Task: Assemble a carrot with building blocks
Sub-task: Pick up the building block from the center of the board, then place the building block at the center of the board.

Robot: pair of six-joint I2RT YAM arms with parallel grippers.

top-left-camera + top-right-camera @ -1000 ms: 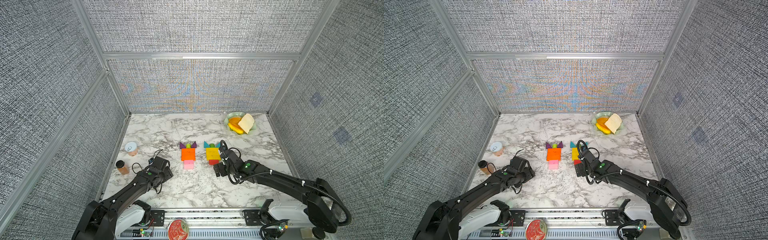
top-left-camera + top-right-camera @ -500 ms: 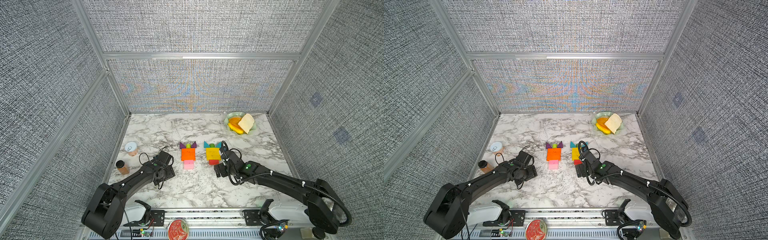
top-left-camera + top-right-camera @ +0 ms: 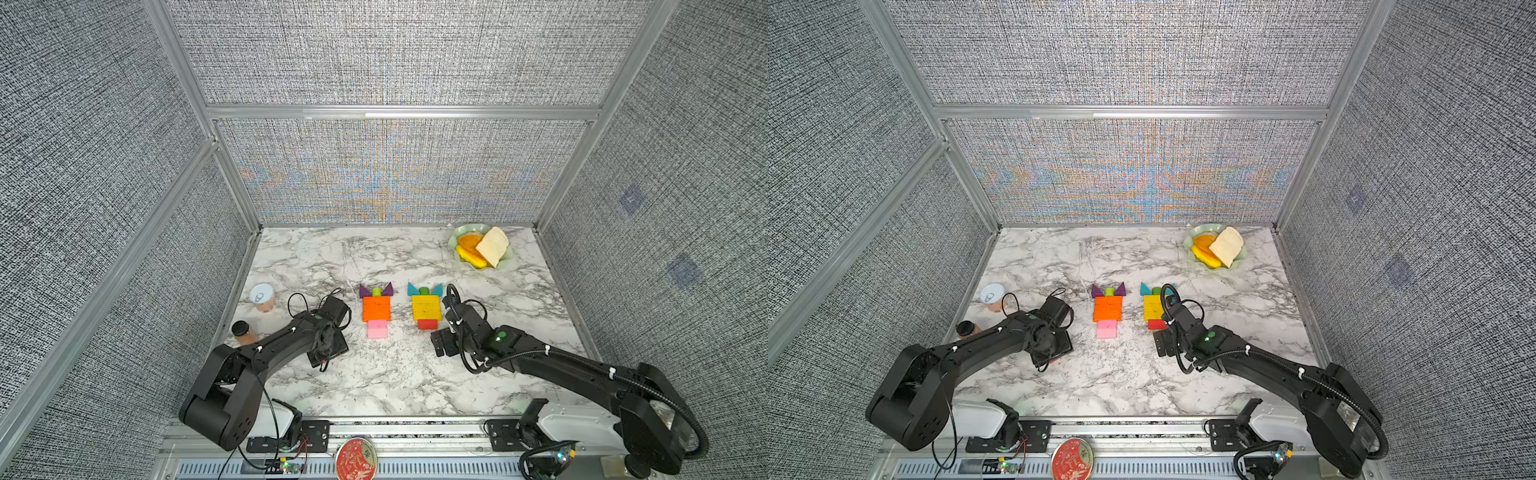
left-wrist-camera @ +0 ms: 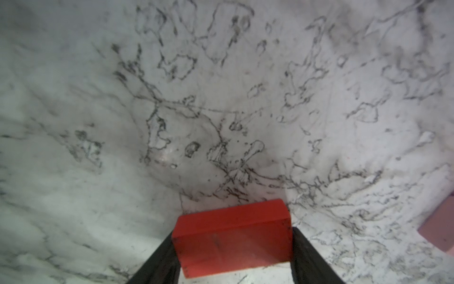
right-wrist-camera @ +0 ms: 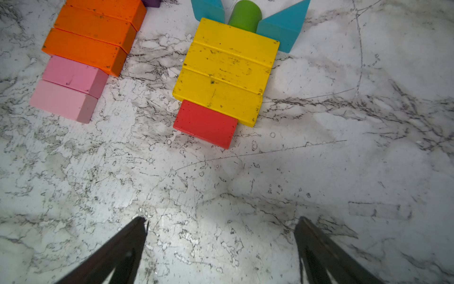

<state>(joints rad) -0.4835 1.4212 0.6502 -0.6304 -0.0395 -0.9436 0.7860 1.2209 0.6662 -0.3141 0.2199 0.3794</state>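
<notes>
With the back wall taken as twelve o'clock on the grey-veined marble table (image 3: 374, 386), the left gripper (image 4: 233, 246) sits low at about eight o'clock. Its black wedge-shaped fingers (image 4: 164, 265) are drawn in and clamped on the two short ends of the loose red bar (image 4: 231, 228), a matt-painted wooden brick with crisp edges. Whether that bar is clear of the marble cannot be told. The right gripper (image 5: 222, 228) hangs at about four o'clock, its tapered fingers (image 5: 130, 241) spread wide with only bare marble between them and touching no block. Two flat figures lie side by side near the centre. At the nine o'clock side, three orange bars (image 5: 91, 32) lie edge to edge, with two shorter pink bars (image 5: 68, 88) at their six o'clock end. Purple triangles (image 3: 365, 291) flank a lime-green stub (image 3: 376, 292) at their twelve o'clock end. At the three o'clock side are three yellow bars (image 5: 228, 66), their paint scuffed with dark flecks. The placed red bar (image 5: 205, 124) butts against their six o'clock edge, and teal triangles (image 5: 282, 32) flank a rounded green stub (image 5: 245, 14) at twelve. A scalloped pale-green plate (image 3: 467, 229) at one o'clock holds glossy fruit slices (image 3: 469, 245) and a bread slice (image 3: 492, 246). A small pull-tab can and a black-lidded jar stand at nine o'clock.
</notes>
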